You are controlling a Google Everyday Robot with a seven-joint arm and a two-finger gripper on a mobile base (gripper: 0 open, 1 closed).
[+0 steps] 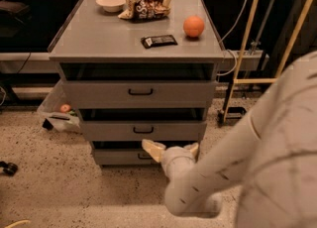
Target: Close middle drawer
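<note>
The middle drawer is a grey front with a small dark pull handle at its centre. It stands pulled out a little, with a dark gap above it. The top drawer and the bottom drawer also stand slightly out. My gripper is just below the middle drawer's front, in front of the bottom drawer and a little right of the handle. Its fingers are spread and hold nothing. My pale arm reaches in from the lower right.
On the cabinet top are a white bowl, a snack bag, an orange and a dark bar. A plastic bin stands on the floor at the left. Yellow poles stand at the right.
</note>
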